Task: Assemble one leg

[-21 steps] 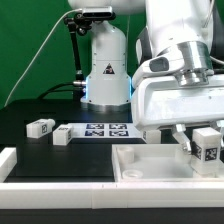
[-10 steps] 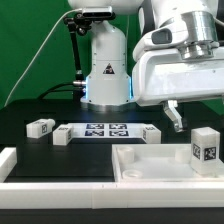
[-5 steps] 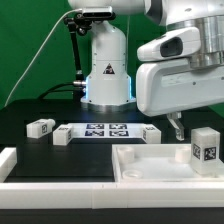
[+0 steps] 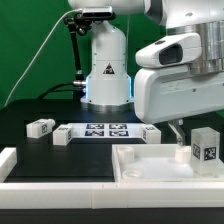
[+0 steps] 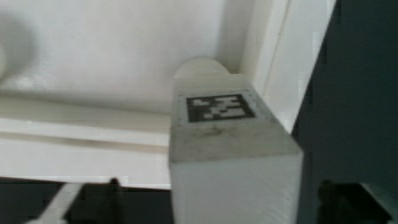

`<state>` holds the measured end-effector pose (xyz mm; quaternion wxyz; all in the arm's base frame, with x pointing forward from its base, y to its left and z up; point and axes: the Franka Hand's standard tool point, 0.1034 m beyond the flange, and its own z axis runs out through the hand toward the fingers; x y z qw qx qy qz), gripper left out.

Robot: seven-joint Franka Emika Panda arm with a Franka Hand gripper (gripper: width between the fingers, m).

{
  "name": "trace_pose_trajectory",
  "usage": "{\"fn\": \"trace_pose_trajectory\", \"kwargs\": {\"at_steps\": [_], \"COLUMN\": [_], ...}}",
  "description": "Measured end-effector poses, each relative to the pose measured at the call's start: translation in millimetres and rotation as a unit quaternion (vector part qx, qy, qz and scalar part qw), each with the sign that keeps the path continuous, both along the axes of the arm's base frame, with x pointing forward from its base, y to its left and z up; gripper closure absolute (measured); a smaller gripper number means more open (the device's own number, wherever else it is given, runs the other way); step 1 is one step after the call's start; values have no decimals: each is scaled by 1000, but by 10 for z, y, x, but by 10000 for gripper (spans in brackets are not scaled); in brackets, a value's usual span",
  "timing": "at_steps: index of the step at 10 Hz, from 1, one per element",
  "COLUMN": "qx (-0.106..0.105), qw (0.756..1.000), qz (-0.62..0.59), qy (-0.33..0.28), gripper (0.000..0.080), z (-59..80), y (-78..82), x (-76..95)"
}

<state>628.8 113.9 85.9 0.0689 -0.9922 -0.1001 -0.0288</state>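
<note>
My jaws are spread and pinch nothing, standing clear of the leg (image 4: 205, 143). The leg is upright in a corner of the white tray-like tabletop piece (image 4: 140, 168), at the exterior view's right, its tag facing outward. I judge the corner walls keep it standing unaided.

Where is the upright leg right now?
At the exterior view's right, the leg stands upright in a corner of the white tray-like piece.
</note>
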Motion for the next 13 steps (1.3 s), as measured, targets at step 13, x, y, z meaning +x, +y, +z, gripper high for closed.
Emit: {"fn": "trace_pose_trajectory", "kwargs": {"at_steps": [13], "qx": [12], "qw": [836], "qz": [-548], "qy": [33], "gripper": [507], "z": [-27], "y": [-53], "x": [2]}}
